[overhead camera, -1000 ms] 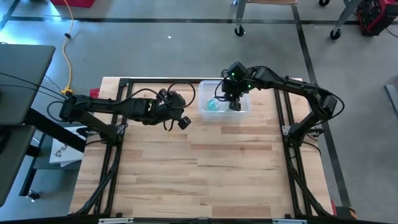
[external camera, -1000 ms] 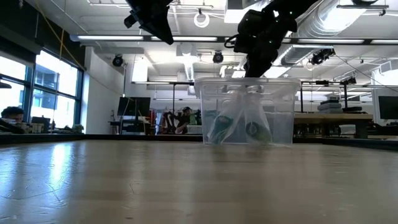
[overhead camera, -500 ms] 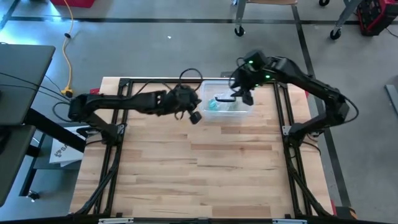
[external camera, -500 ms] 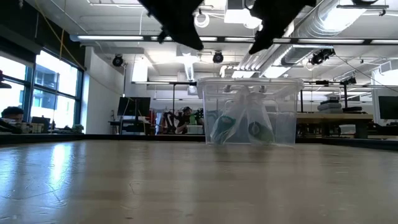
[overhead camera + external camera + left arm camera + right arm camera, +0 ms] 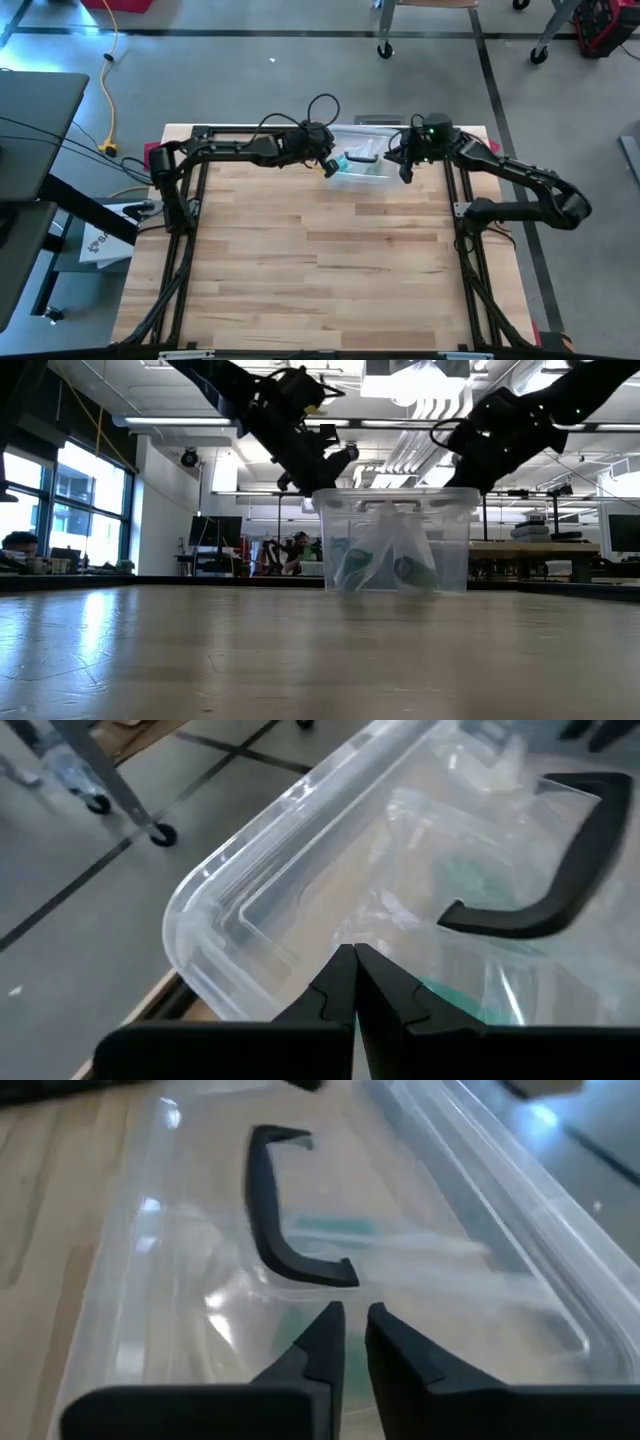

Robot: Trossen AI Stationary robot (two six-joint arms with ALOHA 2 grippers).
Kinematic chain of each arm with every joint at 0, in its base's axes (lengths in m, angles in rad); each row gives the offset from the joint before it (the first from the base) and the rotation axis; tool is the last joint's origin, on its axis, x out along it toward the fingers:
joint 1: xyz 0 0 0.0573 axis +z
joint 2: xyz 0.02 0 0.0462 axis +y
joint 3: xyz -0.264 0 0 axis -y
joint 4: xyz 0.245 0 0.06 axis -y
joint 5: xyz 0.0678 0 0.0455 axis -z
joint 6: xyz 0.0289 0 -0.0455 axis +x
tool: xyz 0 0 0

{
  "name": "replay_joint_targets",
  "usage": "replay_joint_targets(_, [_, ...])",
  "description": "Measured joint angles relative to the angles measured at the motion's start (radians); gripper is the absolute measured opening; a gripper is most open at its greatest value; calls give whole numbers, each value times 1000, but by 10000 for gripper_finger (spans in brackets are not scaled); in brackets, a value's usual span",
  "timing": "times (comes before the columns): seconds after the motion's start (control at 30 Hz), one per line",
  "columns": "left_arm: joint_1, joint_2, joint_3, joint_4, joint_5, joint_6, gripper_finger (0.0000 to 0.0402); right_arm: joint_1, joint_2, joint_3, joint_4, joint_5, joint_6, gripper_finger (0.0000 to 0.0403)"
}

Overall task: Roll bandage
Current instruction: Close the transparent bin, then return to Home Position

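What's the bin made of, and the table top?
Bin: looks like clear, glossy rigid plastic; its contents and the room behind show through its walls. Table top: light wood planks, butcher-block style, with visible seams and grain; the soft sheen suggests a sealed finish.

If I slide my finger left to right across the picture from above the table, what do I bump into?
Yellow cable on the floor → left gripper → clear plastic bin → right gripper → red thing on the floor.
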Motion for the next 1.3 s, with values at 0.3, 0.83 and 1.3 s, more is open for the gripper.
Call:
replay_joint_targets(0.3, [-12,-62,-8,-48,-33,7,0,48,-75,103,127,30,192,2])
replay_joint_targets(0.83, [-90,-286,-6,-237,-110,-2,0,204,435,377,78,-38,87,0])
replay_joint_targets(1.3, [-109,-840,-519,-114,58,-62,0,278,-102,271,-8,-27,128,0])
